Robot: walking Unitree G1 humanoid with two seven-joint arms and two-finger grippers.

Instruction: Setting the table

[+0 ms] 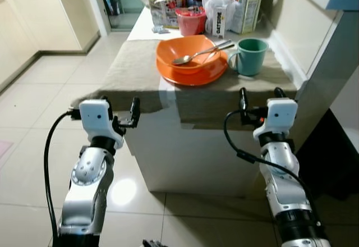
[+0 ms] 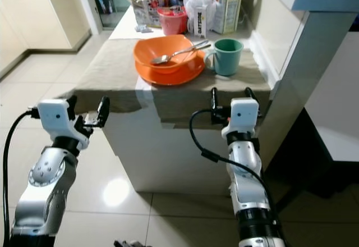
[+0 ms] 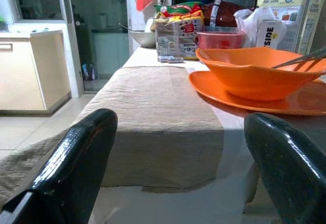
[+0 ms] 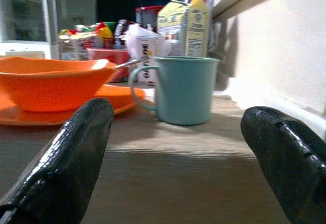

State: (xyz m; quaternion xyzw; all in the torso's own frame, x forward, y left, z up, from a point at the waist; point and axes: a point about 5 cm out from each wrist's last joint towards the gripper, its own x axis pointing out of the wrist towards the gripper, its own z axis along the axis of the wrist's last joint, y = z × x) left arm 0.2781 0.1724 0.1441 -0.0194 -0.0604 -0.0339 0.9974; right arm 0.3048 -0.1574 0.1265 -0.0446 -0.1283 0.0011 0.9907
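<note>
Left eye view: an orange bowl [image 1: 189, 53] sits on an orange plate [image 1: 193, 73] near the front edge of the table [image 1: 168, 140], which is covered by a beige cloth [image 1: 134, 70]. A metal spoon [image 1: 202, 53] rests in the bowl, its scoop inside toward the bowl's left and its handle running up and to the right over the rim, ending toward the green mug [image 1: 249, 56]. The mug stands upright just right of the bowl, its handle turned toward the plate. Behind the bowl are a pink container [image 1: 190, 21], a white bag [image 1: 220, 12], a carton [image 1: 245, 3] and snack packets [image 1: 165, 0], cut off at the top. The left gripper [image 1: 119, 112] hangs before the table's left front corner, fingers spread apart and empty. The right gripper [image 1: 261, 98] is at the front edge below the mug, fingers also apart, holding nothing.

Right eye view: the same layout; the spoon's handle tip nearly reaches the mug's rim.

Left wrist view: between two separated black fingers [image 3: 76, 168], the cloth stretches away; bowl and plate are cut off at the side, with only the spoon's handle visible above the bowl.

Right wrist view: the mug stands between parted fingers [image 4: 71, 158], bowl beside it; the spoon's scoop is hidden by the bowl's wall.
</note>
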